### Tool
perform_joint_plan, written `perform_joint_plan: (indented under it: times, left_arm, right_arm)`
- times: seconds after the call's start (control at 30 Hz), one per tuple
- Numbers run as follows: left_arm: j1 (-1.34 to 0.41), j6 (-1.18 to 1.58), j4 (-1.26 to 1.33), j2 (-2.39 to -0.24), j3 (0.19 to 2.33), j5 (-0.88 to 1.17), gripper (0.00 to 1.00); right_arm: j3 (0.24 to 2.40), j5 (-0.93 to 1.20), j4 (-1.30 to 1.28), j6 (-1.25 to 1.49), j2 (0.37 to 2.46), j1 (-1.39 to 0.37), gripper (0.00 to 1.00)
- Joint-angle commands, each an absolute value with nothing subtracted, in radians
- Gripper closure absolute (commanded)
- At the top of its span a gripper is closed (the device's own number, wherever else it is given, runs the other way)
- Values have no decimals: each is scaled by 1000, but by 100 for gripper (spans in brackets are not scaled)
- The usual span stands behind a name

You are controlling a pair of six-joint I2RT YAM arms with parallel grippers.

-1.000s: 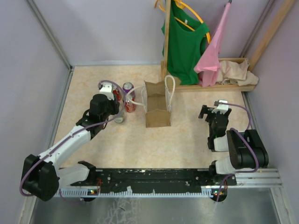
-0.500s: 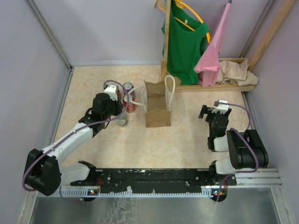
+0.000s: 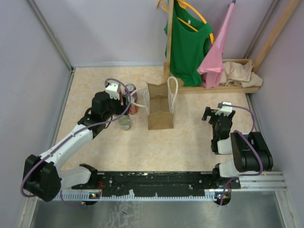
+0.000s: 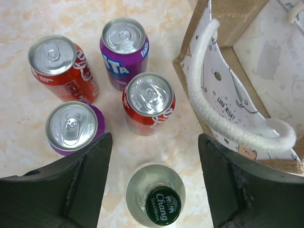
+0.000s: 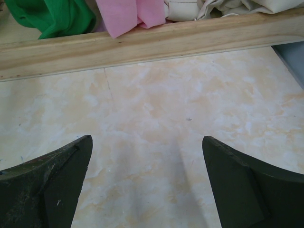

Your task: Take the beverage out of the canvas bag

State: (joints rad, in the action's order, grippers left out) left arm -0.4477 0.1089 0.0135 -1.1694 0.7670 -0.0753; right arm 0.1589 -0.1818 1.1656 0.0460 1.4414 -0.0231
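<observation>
The beverage [image 4: 154, 199], a clear soda-water bottle with a dark green cap, stands upright on the table just left of the canvas bag [image 4: 237, 61]. My left gripper [image 4: 154, 137] hovers over it, open, with a finger well clear on each side and nothing held. In the top view the bottle [image 3: 125, 122] sits beside the tan canvas bag [image 3: 160, 111], under my left gripper [image 3: 121, 110]. My right gripper [image 5: 147, 147] is open over bare table, far right of the bag [image 3: 213, 114].
Several cans stand just beyond the bottle: a red one [image 4: 59, 64], a purple Fanta [image 4: 124, 47], a red one [image 4: 149, 102] and a purple one [image 4: 73, 127]. The bag's white handle [image 4: 223, 118] loops toward them. A wooden rack [image 3: 218, 88] with hanging clothes is behind.
My left gripper has opened and let go of the bottle, which now stands on its own. The wrist shifted slightly right. The right arm has not moved.
</observation>
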Motion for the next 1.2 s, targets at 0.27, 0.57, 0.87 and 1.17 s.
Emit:
perform_joint_plan:
  times: [0.27, 0.57, 0.87, 1.17]
  left_arm:
    - [-445, 98, -28, -1087, 841, -164, 14]
    - [-370, 70, -93, -1101, 958, -307, 4]
    - [-88, 133, -165, -1180, 1007, -326, 0]
    - [129, 125, -141, -1163, 924, -256, 0]
  right_arm:
    - [179, -185, 1216, 47, 1442, -21, 1]
    - [179, -185, 1216, 48, 1441, -21, 1]
    - [179, -185, 1217, 47, 1442, -21, 1]
    - [179, -186, 1216, 47, 1442, -21, 1]
